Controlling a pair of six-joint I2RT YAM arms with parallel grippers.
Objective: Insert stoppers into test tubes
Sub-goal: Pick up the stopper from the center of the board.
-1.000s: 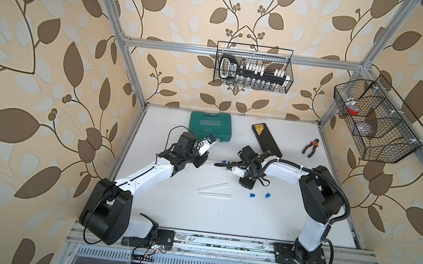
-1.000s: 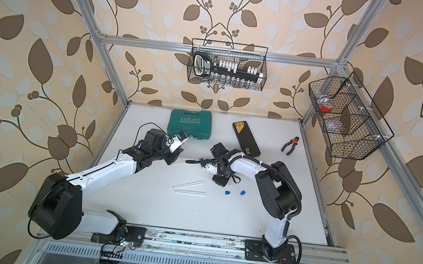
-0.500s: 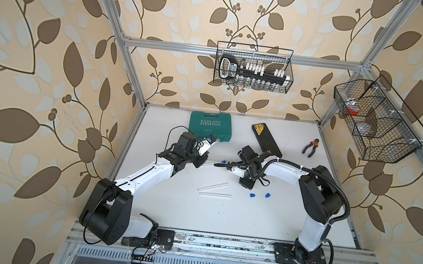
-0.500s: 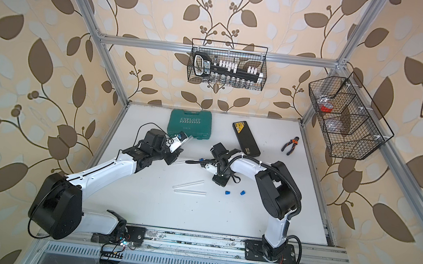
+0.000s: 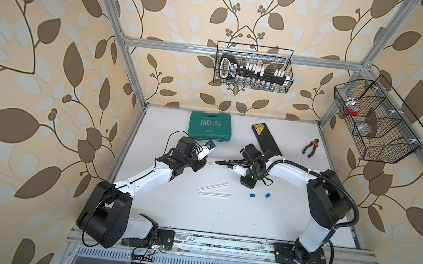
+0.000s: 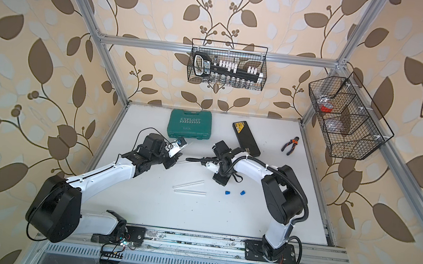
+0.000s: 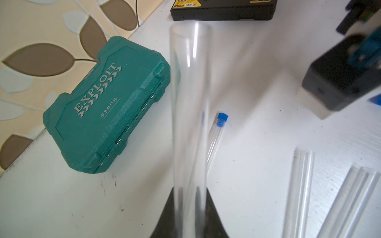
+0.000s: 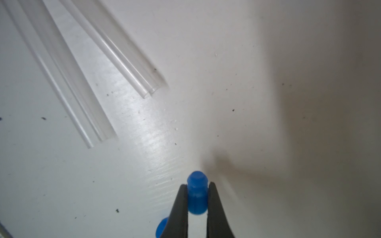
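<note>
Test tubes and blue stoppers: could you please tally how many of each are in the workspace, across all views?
Test tubes: 4 (two loose, one capped, one in the left gripper)
Stoppers: 4 (two loose, one in the capped tube, one in the right gripper)
Total: 8

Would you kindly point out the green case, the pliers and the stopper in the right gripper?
Green case (image 5: 210,126): in a top view, middle of the lid.
Pliers (image 5: 310,147): in a top view, its middle.
Stopper (image 8: 197,193): right wrist view, its pinched body.
</note>
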